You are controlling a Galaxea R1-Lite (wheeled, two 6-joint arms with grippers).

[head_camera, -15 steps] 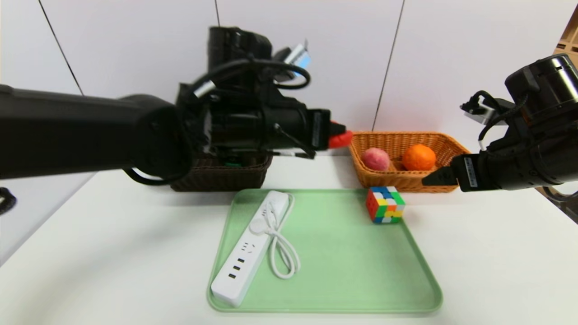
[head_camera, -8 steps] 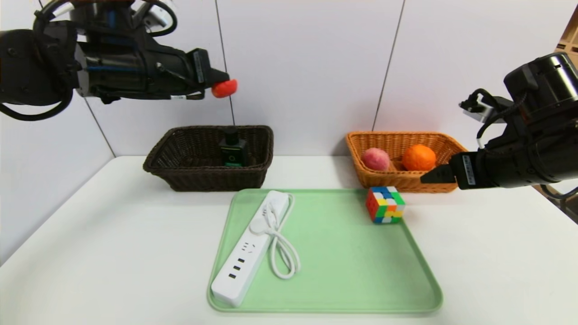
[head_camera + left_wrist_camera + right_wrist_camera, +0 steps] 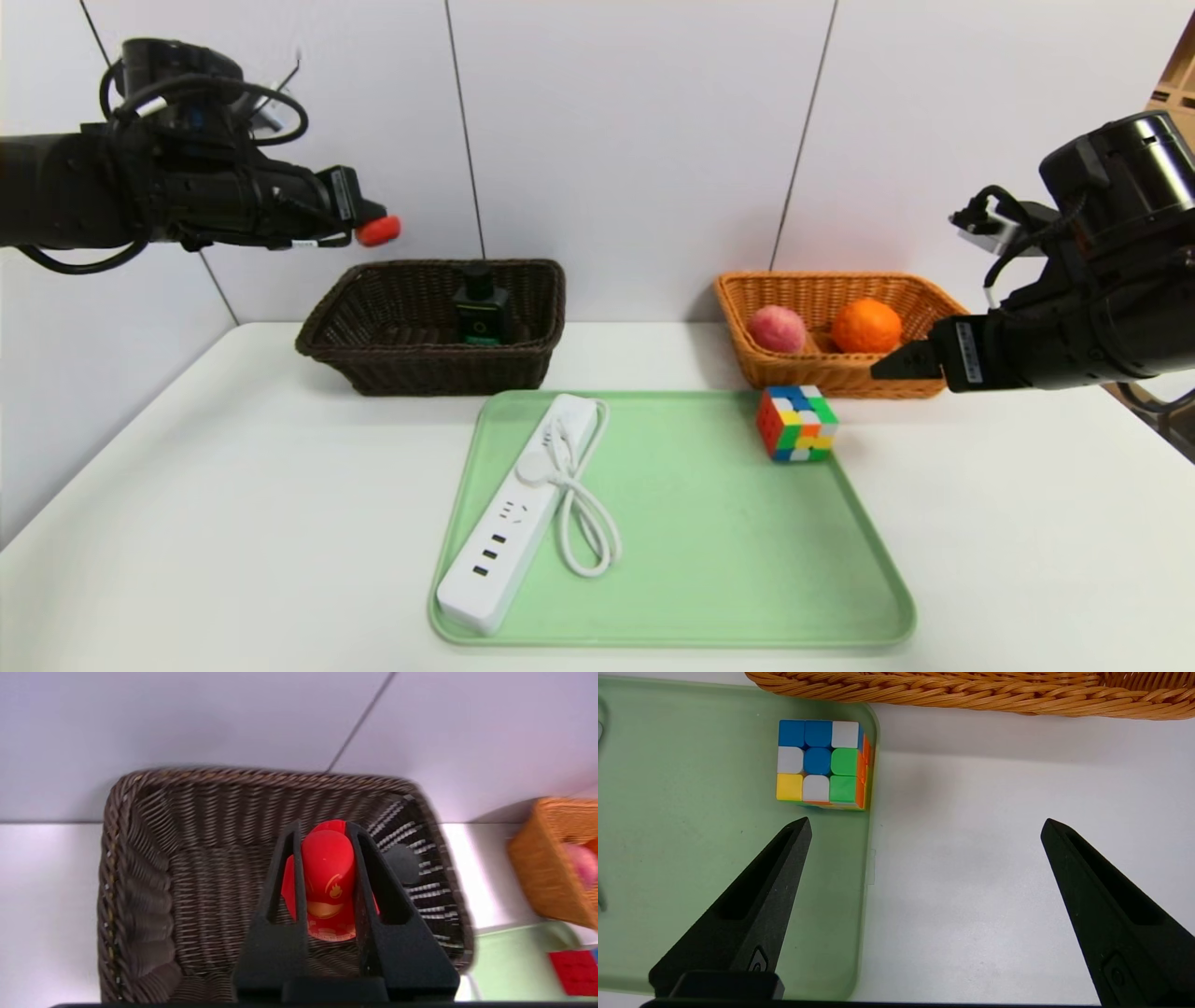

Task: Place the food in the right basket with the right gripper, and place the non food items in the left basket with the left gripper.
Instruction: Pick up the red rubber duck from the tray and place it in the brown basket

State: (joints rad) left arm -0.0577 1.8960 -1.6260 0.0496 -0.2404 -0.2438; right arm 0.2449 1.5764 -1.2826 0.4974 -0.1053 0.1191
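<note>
Above the dark brown wicker basket [image 3: 434, 327], the left gripper [image 3: 372, 227] clamps a small red cap-shaped toy [image 3: 327, 877]. Rightward, the multicoloured puzzle cube [image 3: 796, 424] sits on the green tray [image 3: 709, 560]; the right gripper [image 3: 924, 868] hovers spread wide beside the orange wicker basket [image 3: 831, 373].

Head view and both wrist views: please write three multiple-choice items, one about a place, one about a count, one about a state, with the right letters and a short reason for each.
1. Where is the puzzle cube?
A. in the brown basket
B. on the green tray's far right corner
C. in the orange basket

2. How many fruits lie in the orange basket?
A. one
B. two
C. four

3. What is the state of the left end effector?
A. shut on the red object
B. open and empty
C. resting on the table

Answers:
1. B: the cube stands on the green tray, near the orange basket.
2. B: a pink fruit and an orange fruit.
3. A: its fingers clamp the red object above the brown basket.
</note>
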